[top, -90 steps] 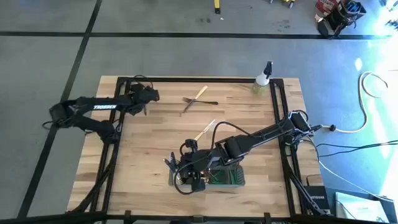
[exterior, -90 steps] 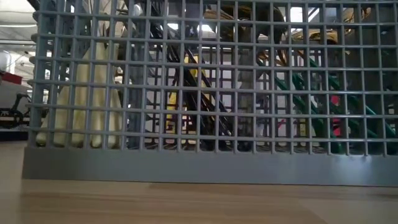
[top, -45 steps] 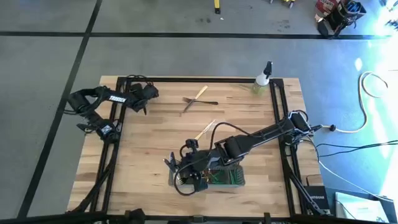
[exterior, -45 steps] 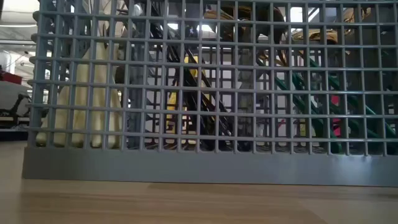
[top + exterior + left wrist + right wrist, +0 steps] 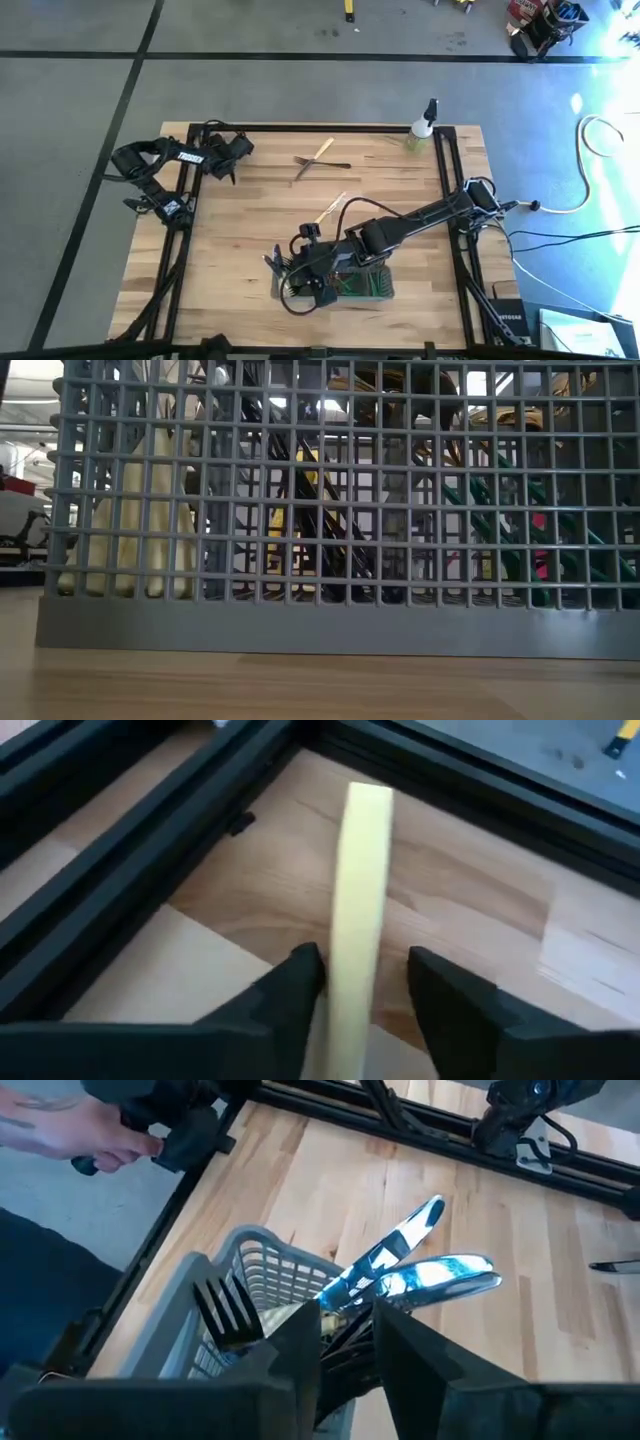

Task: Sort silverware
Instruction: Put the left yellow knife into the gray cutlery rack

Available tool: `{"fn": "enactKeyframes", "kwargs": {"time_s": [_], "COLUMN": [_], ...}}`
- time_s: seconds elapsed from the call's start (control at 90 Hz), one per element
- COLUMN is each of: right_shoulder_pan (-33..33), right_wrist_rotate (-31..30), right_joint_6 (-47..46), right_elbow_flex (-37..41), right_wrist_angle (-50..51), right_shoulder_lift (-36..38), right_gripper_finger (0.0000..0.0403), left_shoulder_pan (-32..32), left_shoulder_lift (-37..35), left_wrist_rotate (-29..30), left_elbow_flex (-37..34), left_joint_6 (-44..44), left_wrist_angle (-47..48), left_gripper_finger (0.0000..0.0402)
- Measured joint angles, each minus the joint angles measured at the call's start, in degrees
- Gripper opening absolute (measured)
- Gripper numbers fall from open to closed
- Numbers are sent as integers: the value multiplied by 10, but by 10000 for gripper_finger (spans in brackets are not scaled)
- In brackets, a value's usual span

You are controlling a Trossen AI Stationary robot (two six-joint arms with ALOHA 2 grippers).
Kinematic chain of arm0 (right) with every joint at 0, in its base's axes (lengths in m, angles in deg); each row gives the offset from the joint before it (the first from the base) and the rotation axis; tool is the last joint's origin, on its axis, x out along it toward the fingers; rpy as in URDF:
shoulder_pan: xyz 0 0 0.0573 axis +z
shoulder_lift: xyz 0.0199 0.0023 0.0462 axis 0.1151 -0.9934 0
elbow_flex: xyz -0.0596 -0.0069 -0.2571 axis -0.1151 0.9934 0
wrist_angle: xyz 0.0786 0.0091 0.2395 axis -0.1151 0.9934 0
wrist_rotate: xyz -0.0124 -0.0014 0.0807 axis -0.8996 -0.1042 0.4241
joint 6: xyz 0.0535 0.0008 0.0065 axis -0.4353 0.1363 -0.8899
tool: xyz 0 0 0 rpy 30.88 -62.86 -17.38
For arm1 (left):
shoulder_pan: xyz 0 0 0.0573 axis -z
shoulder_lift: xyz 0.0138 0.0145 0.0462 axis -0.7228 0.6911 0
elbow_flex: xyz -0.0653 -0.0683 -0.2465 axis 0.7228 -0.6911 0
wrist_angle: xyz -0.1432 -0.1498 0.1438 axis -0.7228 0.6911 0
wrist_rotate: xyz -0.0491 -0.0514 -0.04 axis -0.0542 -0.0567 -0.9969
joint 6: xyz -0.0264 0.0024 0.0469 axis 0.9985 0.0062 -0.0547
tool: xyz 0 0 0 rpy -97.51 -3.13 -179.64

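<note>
The grey mesh caddy (image 5: 335, 285) stands near the table's front edge and fills the low view (image 5: 320, 620), with cream (image 5: 130, 530) and green (image 5: 520, 520) handles inside. My right gripper (image 5: 348, 1342) is over the caddy's left end, shut on shiny silverware (image 5: 400, 1250); a dark fork (image 5: 225, 1310) stands beside it. My left gripper (image 5: 238, 148) is at the far left corner, shut on a cream-handled piece (image 5: 355, 900). A crossed pair (image 5: 318, 160) and a single piece (image 5: 330, 208) lie flat on the wood. My left gripper has the cream handle (image 5: 345, 980) between its two fingers, which lie across it. The handle sticks out forward past the fingertips, above the table. Its other end is out of view. My right gripper pinches the lower part of a shiny knife (image 5: 335, 1295) between its fingers, coming from above and slanting down into the caddy. The blade points up and out past the fingertips, with a shiny spoon (image 5: 450, 1272) beside it. The fingers hide the exact place of contact.
A small spray bottle (image 5: 424, 128) stands at the far right corner. Black frame rails (image 5: 448, 190) run along the table's sides and far edge. A person's hand (image 5: 80, 1130) shows beyond the table's edge in the right wrist view.
My left arm has swung its elbow in toward the table and raised it, while its gripper has stayed near the far left corner with the cream-handled piece.
</note>
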Motion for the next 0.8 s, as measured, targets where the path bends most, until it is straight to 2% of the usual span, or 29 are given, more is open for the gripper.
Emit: {"fn": "enactKeyframes", "kwargs": {"time_s": [0.167,0.267,0.511,0.622,0.8], "right_shoulder_pan": [0,2,12,10,-1], "right_wrist_rotate": [-4,-51,-164,-189,-218], "right_joint_6": [3,0,3,11,15], "right_elbow_flex": [0,1,0,0,0], "right_wrist_angle": [0,10,81,104,152], "right_shoulder_lift": [0,16,100,128,155], "right_gripper_finger": [76,76,76,76,76], "left_shoulder_pan": [24,39,79,99,127], "left_shoulder_lift": [1,1,-17,-48,-114], "left_wrist_rotate": [4,18,18,-8,2], "left_elbow_flex": [-1,-1,-2,-3,-3], "left_joint_6": [-27,-60,-136,-171,-207], "left_wrist_angle": [-2,-5,7,9,8], "left_gripper_finger": [57,32,33,37,39]}}
